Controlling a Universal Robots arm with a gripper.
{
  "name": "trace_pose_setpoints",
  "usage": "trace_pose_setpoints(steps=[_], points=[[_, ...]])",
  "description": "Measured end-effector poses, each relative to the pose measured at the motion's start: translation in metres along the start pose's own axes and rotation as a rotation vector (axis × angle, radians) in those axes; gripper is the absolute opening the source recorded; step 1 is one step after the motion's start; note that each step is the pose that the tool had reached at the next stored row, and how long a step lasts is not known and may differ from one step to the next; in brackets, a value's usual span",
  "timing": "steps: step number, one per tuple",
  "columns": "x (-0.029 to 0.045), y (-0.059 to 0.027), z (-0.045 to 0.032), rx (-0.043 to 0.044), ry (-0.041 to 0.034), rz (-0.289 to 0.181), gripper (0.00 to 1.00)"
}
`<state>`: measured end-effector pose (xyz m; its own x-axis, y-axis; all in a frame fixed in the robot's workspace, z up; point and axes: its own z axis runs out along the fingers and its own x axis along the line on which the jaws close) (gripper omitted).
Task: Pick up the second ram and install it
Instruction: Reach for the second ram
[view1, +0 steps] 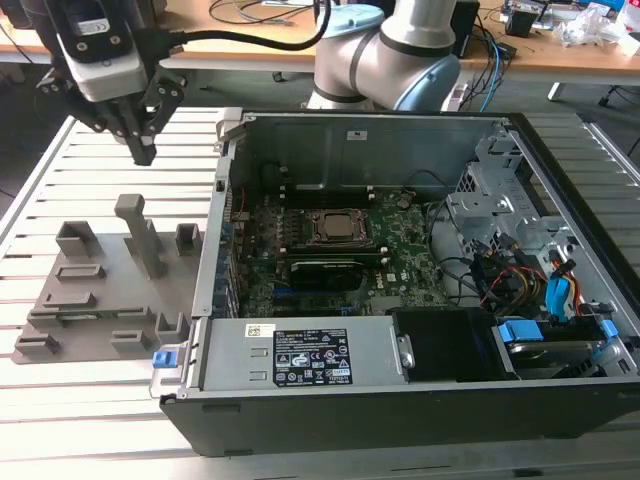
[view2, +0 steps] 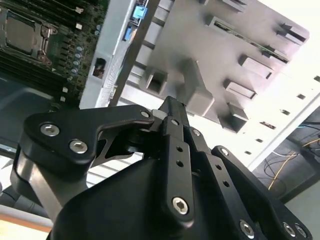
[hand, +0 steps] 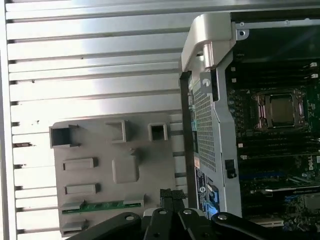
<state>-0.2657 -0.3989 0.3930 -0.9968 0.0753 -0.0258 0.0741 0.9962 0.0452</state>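
Note:
The second ram (hand: 102, 206) is a thin green stick lying on edge in a slot of the grey fixture tray (hand: 100, 145), near one end of the tray. My gripper (view1: 143, 150) hangs above the slatted table at the exterior view's left, over the far edge of the tray (view1: 100, 280) and well above it. Its black fingers are shut with nothing between them, as both wrist views show at the gripper (view2: 172, 107) (hand: 171, 194). The open computer case (view1: 230, 130) stands just right of the tray, with the green motherboard (view1: 400, 255) and silver processor (view1: 335, 228) inside.
A tall grey post (view1: 140, 230) and several raised blocks stick up from the tray. The case's upright side wall (hand: 210, 125) borders the tray. Cables and a drive cage (view1: 500, 200) crowd the case's right side. The arm's base (view1: 390, 60) stands behind the case.

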Motion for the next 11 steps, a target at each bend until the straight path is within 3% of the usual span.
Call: trace_pose_setpoints(steps=[7,11], points=[[0.0384,-0.0029,-0.0008,-0.0001,-0.0009,0.0,0.11],[0.055,-0.0041,-0.001,-0.0001,-0.0012,0.0,0.11]])
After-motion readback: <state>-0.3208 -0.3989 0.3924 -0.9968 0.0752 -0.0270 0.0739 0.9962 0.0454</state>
